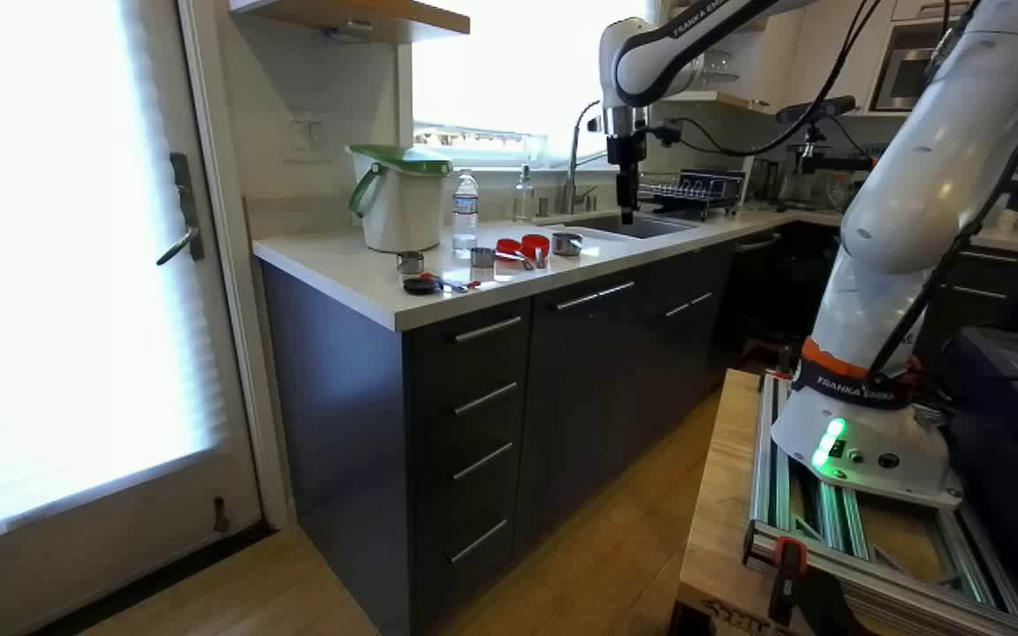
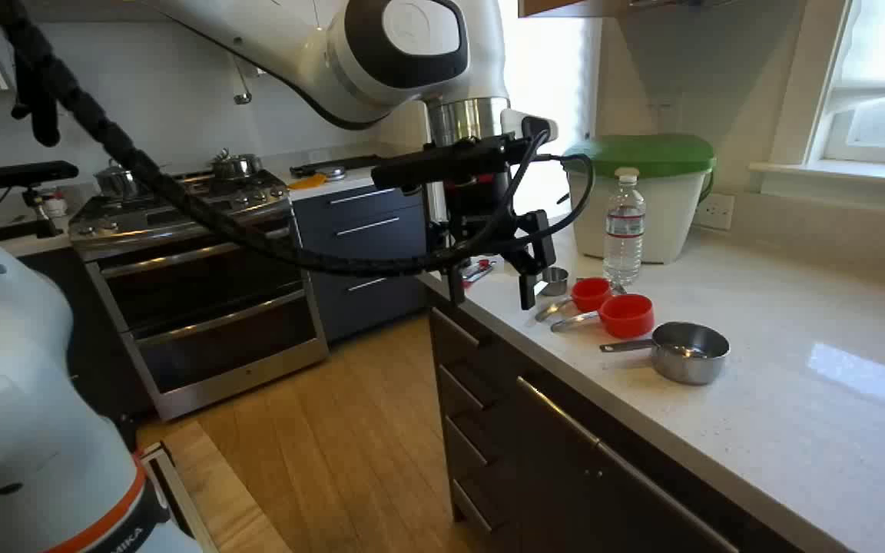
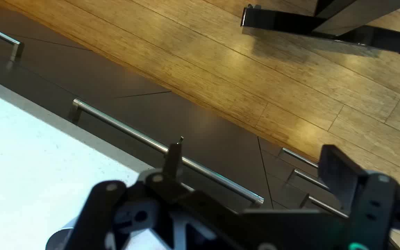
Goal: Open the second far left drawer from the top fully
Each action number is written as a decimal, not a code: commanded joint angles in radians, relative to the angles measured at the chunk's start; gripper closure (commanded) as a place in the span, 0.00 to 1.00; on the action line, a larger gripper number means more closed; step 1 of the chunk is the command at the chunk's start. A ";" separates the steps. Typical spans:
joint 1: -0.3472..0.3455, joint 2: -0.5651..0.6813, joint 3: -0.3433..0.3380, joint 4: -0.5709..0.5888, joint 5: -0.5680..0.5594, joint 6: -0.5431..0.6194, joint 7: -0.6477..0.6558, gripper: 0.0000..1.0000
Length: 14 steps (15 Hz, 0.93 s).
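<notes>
The second drawer from the top [image 1: 474,420] is in the far left stack of dark fronts. It is shut, so its inside is hidden. Its short silver bar handle [image 1: 484,399] also shows in an exterior view [image 2: 462,386]. In the wrist view the drawer's handle [image 3: 327,206] is at the lower right, partly behind a finger. My gripper [image 2: 491,293] is open with nothing between its fingers. It points down, high near the counter's front edge, well above the drawer and apart from it. The gripper also shows in an exterior view [image 1: 626,208] and in the wrist view [image 3: 253,154].
The white counter [image 1: 332,265] overhangs the drawers. On it stand a green-lidded bucket [image 1: 403,208], a water bottle [image 1: 465,212], red measuring cups [image 2: 627,316] and a steel cup [image 2: 690,355]. A long bar handle [image 3: 123,127] sticks out from the adjoining cabinet. A black stand foot [image 3: 290,22] is on the floor.
</notes>
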 commanded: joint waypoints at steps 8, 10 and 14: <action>0.000 0.000 0.001 0.001 0.001 -0.002 0.000 0.00; 0.000 0.000 0.001 0.001 0.001 -0.002 0.000 0.00; 0.017 -0.029 0.009 -0.048 -0.010 0.025 -0.049 0.00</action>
